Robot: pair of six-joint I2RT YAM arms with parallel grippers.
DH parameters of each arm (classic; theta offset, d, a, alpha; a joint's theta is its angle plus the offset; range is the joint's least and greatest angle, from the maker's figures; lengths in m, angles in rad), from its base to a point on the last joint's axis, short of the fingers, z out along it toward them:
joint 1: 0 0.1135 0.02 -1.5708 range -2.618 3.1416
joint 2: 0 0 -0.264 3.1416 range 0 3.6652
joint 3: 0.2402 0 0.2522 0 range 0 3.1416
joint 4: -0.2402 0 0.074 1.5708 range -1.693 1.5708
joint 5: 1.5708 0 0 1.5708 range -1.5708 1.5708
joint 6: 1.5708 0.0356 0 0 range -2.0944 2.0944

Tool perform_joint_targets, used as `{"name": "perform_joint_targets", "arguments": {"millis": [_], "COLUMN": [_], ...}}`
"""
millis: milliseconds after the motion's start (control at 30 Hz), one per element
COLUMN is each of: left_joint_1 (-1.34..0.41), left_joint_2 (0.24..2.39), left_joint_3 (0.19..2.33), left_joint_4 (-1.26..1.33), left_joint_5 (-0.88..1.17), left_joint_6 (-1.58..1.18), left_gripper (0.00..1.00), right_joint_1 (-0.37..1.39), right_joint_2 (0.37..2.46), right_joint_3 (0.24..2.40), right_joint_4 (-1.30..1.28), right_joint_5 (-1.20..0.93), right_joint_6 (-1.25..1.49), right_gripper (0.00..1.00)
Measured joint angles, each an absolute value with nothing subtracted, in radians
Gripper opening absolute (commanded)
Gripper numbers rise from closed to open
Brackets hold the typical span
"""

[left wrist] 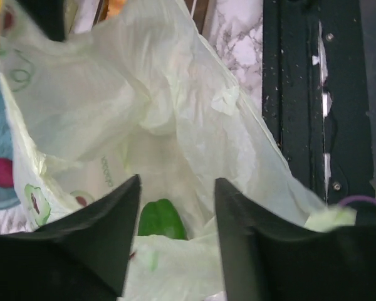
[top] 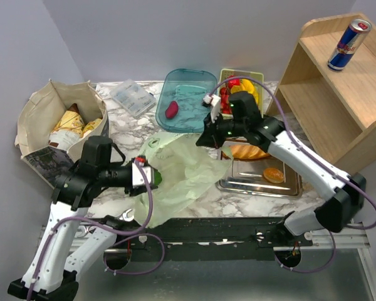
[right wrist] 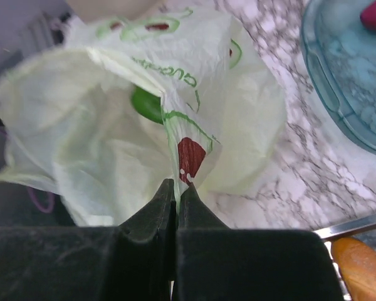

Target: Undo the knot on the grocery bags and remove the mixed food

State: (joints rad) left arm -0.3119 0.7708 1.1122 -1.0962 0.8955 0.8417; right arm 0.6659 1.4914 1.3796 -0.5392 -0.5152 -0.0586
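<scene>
The pale green grocery bag (top: 188,168) lies slack mid-table with its mouth held up; no knot shows in any view. My right gripper (right wrist: 177,187) is shut on the bag's printed edge (right wrist: 189,157) and holds it raised, seen in the top view as the right gripper (top: 212,137). My left gripper (left wrist: 177,200) stands open at the bag's mouth (left wrist: 144,106), with loose fabric between its fingers (left wrist: 106,238). A green bell pepper (left wrist: 159,218) lies just beyond the tips, inside the bag. The pepper (right wrist: 146,104) also shows from the right wrist. The beige tote (top: 44,106) stands at the far left with crisp bags (top: 72,124) in it.
A teal tray (top: 194,84) behind the bag holds a magenta-red vegetable (top: 171,110). A yellow container (top: 224,75) holds strawberries and bananas. A metal tray (top: 250,184) carries bread and a bun. A wooden shelf (top: 338,94) with a can (top: 349,44) stands at the right.
</scene>
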Motion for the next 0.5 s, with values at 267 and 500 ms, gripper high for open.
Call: {"name": "perform_joint_targets", "arguments": {"millis": [267,500], "left_joint_1": [-0.493,-0.532], "left_joint_2": [0.666,0.68], "left_joint_3": [0.93,0.802], "left_joint_4": [-1.094,-1.098], "left_joint_5": [0.742,0.569], "left_joint_6": [1.022,1.054], "left_gripper": [0.29,0.43], "right_joint_1": [0.701,0.715], "right_joint_2": [1.23,1.235], "right_joint_3": [1.201,1.121], "right_joint_4": [-0.405,-0.43], "right_joint_5": [-0.62,-0.623], "right_joint_6": [0.136,0.142], "right_gripper": [0.01,0.01]}}
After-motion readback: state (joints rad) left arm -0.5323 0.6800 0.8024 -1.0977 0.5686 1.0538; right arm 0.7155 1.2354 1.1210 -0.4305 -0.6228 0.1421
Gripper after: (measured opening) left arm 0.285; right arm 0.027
